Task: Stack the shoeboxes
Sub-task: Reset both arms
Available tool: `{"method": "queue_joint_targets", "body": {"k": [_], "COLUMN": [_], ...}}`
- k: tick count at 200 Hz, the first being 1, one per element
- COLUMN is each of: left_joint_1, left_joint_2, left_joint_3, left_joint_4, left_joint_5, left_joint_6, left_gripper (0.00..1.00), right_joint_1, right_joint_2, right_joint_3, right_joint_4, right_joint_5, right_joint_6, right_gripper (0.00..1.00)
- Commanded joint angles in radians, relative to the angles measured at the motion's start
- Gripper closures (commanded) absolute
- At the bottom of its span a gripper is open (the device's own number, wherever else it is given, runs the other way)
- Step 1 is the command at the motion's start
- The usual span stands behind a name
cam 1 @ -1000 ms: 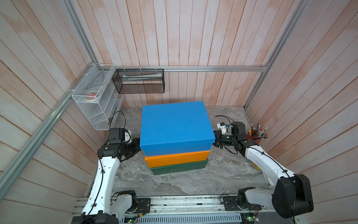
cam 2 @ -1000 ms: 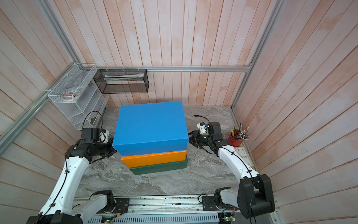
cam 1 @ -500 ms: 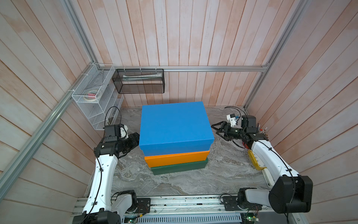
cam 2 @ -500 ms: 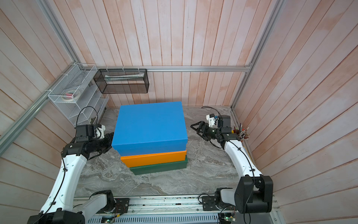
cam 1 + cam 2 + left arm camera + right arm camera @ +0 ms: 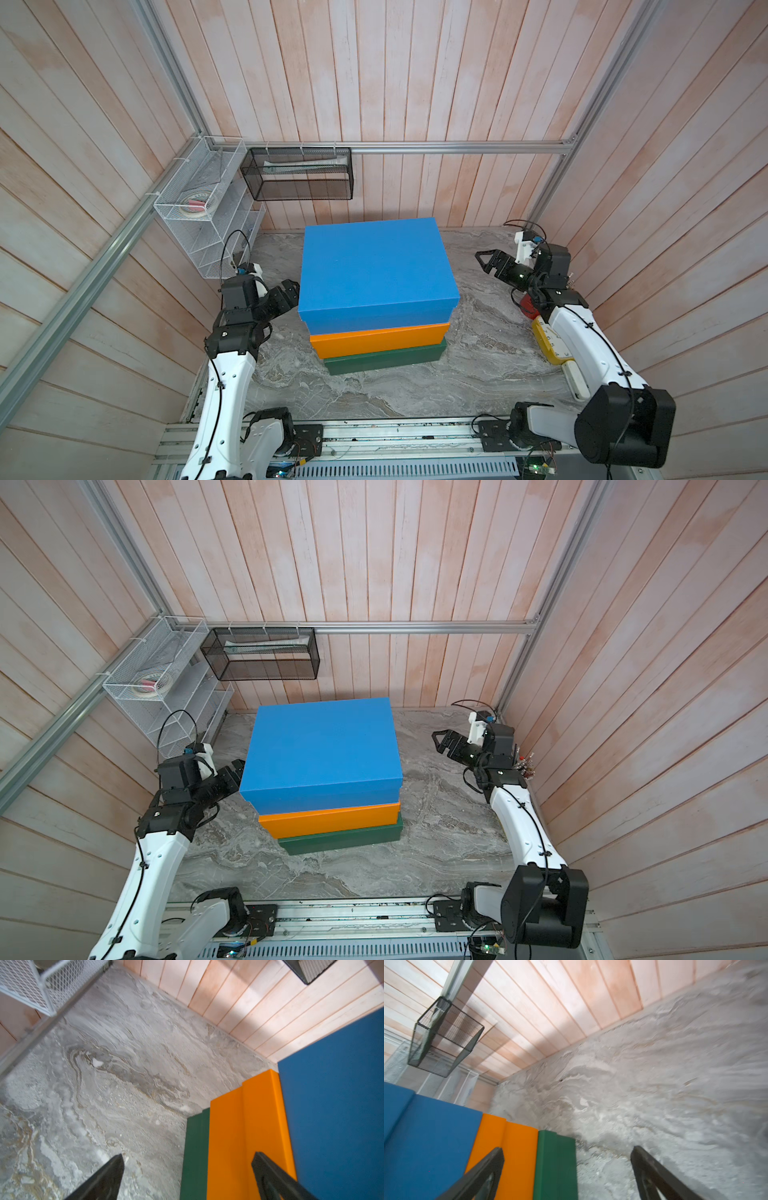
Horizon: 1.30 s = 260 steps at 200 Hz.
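The three shoeboxes stand in one pile in the middle of the marble floor in both top views: the blue shoebox [image 5: 376, 270] on the orange shoebox [image 5: 378, 338], which rests on the dark green shoebox [image 5: 382, 359]. The blue lid hides most of the two lower boxes. My left gripper [image 5: 292, 293] is open close beside the pile's left side and holds nothing. In the left wrist view the left gripper [image 5: 188, 1159] spans the green and orange box ends. My right gripper [image 5: 484, 262] is open, a short gap off the pile's right side. Its wrist view shows the right gripper [image 5: 568, 1152] empty.
A white wire rack [image 5: 203, 216] and a black mesh basket [image 5: 299, 174] hang on the back left walls. By the right wall, under my right arm, are a red cup [image 5: 527, 305], a yellow clock-like object [image 5: 550, 347] and a white object [image 5: 577, 380]. Wooden walls close in three sides.
Both grippers have opened wider and drawn back from the blue shoebox's sides. The right arm has swung well out toward the right wall. The pile has stayed in place.
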Motion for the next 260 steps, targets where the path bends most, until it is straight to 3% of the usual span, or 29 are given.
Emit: {"method": "queue_joint_targets", "body": {"k": [1, 40, 60, 87, 118, 141, 178, 190, 208, 241, 260], "left_joint_1": [0.006, 0.007, 0.004, -0.035, -0.106, -0.157, -0.148, -0.147, -0.145, -0.15, -0.15], "left_joint_2": [-0.009, -0.02, 0.021, 0.107, 0.281, 0.408, 0.607, 0.667, 0.623, 0.641, 0.638], "left_joint_3": [-0.117, -0.396, -0.501, -0.644, -0.665, -0.69, -0.73, -0.714, -0.677, -0.673, -0.656], "left_joint_4": [0.273, 0.728, 0.931, 1.266, 1.49, 1.678, 1.953, 2.001, 1.861, 1.882, 1.847], "left_joint_5": [-0.135, -0.25, -0.24, -0.313, -0.346, -0.387, -0.351, -0.326, -0.347, -0.371, -0.366], "left_joint_6": [0.054, 0.086, 0.071, 0.111, 0.217, 0.316, 0.333, 0.354, 0.331, 0.332, 0.331], "left_gripper": [0.0, 0.0, 0.0, 0.0, 0.0, 0.0, 0.0, 0.0, 0.0, 0.0, 0.0], "right_joint_1": [-0.003, -0.003, -0.002, -0.003, -0.004, -0.004, -0.008, -0.028, -0.067, -0.076, -0.077], "right_joint_2": [-0.05, -0.088, -0.077, -0.038, 0.052, 0.115, 0.088, 0.094, 0.167, 0.342, 0.33], "right_joint_3": [-0.159, -0.414, -0.519, -0.654, -0.713, -0.697, -0.748, -0.766, -0.791, -0.809, -0.785], "right_joint_4": [0.275, 0.538, 0.647, 0.861, 1.054, 1.1, 1.192, 1.237, 1.352, 1.579, 1.516], "right_joint_5": [0.215, 0.465, 0.535, 0.551, 0.509, 0.497, 0.48, 0.471, 0.446, 0.393, 0.358], "right_joint_6": [-0.12, -0.261, -0.287, -0.286, -0.298, -0.324, -0.391, -0.396, -0.366, -0.364, -0.373], "right_gripper": [0.02, 0.02, 0.02, 0.02, 0.02, 0.02, 0.02, 0.02, 0.02, 0.02, 0.02]}}
